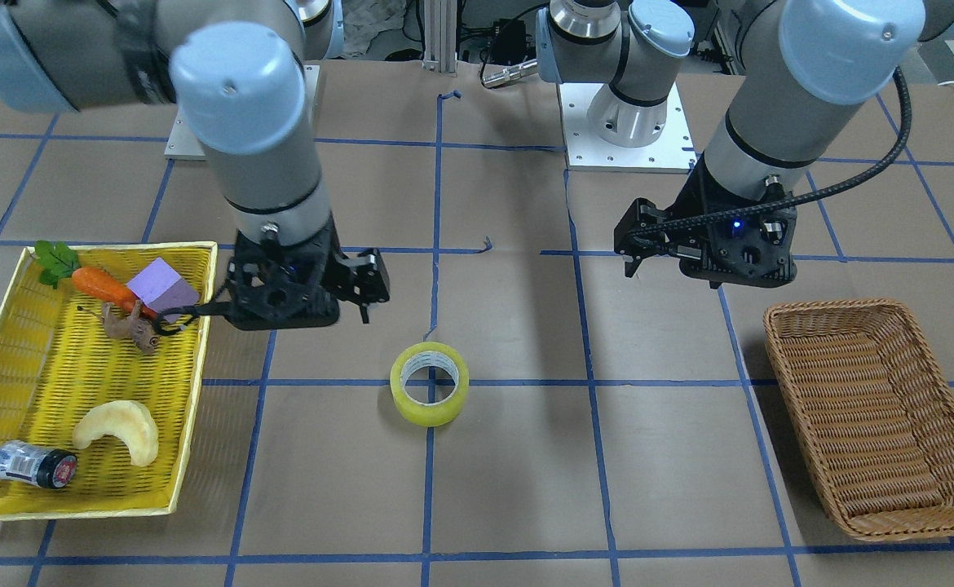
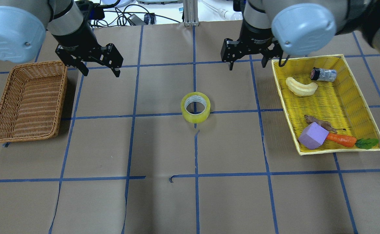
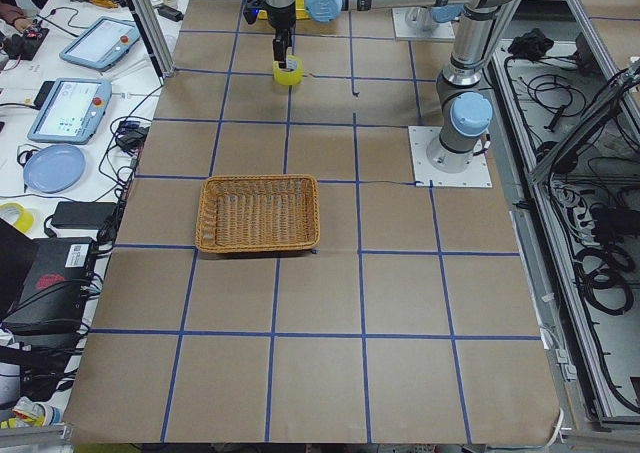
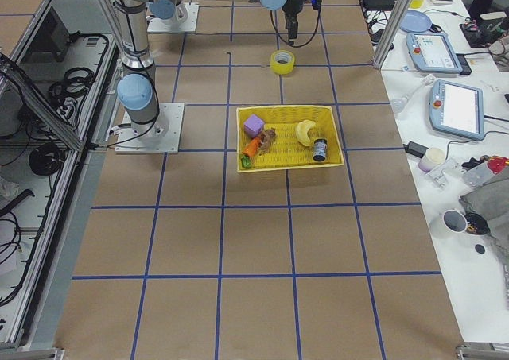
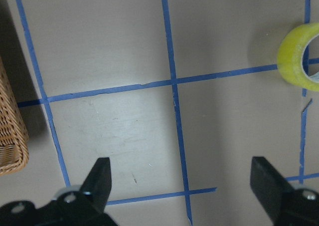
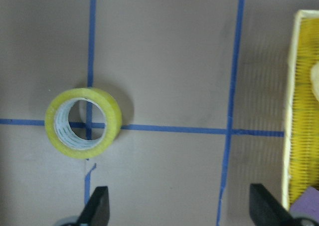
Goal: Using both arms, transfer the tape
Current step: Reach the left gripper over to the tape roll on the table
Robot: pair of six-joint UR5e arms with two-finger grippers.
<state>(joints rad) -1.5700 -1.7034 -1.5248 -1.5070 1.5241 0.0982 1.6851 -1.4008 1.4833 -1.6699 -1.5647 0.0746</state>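
Observation:
The tape, a yellow-green roll with a whitish core, lies flat on the table's middle where two blue lines cross. It also shows in the front view and both wrist views. My left gripper hangs open and empty above the table, to the left of the tape and beyond it, beside the wicker basket; its jaws stand wide in its wrist view. My right gripper is open and empty, to the right of the tape and beyond it, by the yellow basket's corner.
An empty brown wicker basket stands at the left. A yellow basket at the right holds a pale crescent piece, a small jar, a purple block, a toy carrot and a brown figure.

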